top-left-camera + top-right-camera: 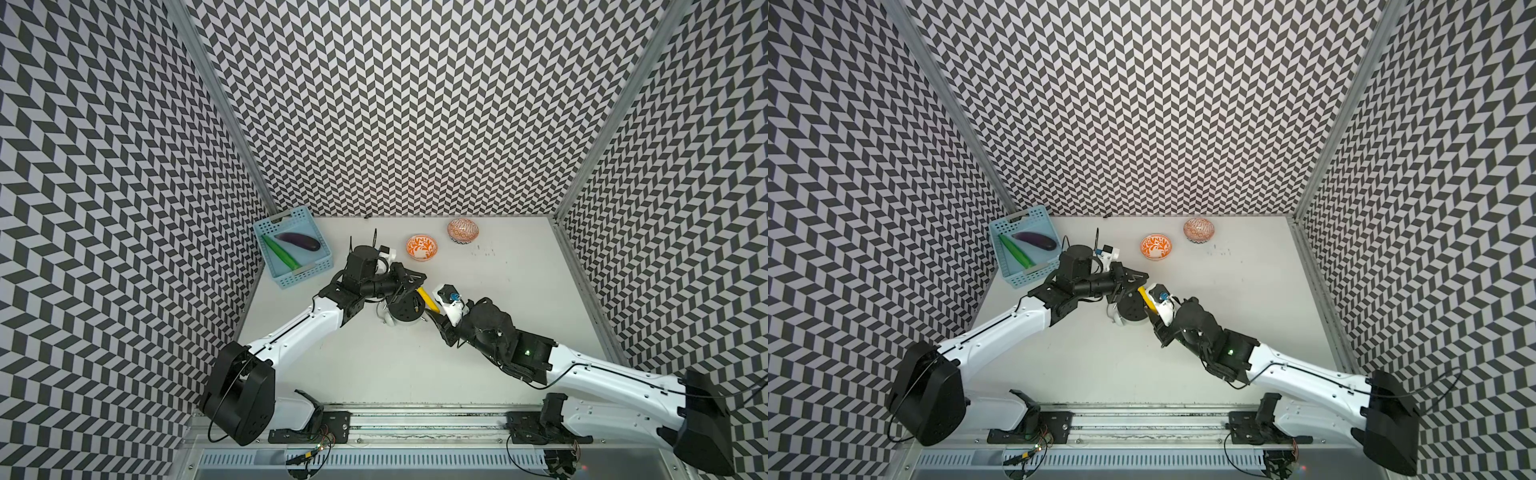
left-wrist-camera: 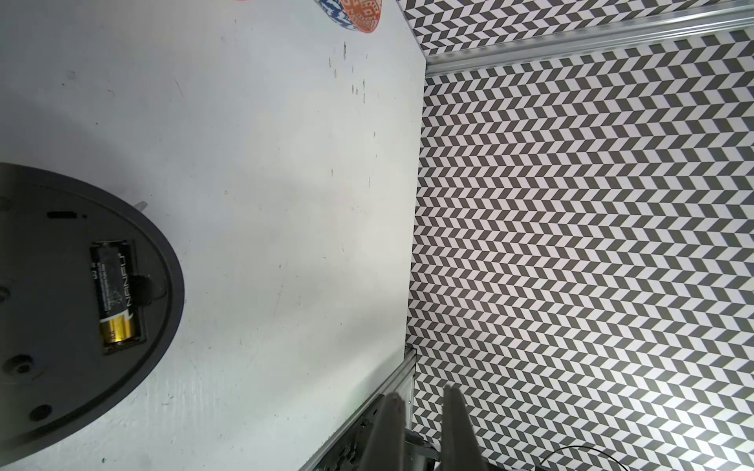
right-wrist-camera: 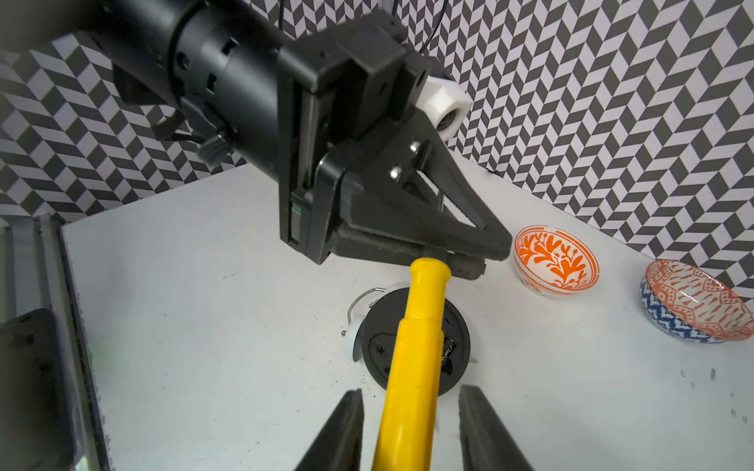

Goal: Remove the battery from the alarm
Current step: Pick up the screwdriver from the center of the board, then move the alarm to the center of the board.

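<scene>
**Battery in its slot, two grippers meeting over the clock**

Above the white table (image 1: 415, 374) the two arms come nose to nose. The left gripper (image 3: 491, 257) has its jaws closed. The right gripper (image 3: 410, 391) stands narrowly parted. Under them the round white twin-bell alarm clock (image 3: 375, 326) lies face down, black back up. The yellow-handled screwdriver (image 3: 420, 326) slants between the right fingers with a sliver of daylight on each side. Its end butts the left gripper's underside, pinched or not I cannot tell. The slim black battery with the gold end (image 2: 112, 293) sits in the compartment in the clock's back.
</scene>
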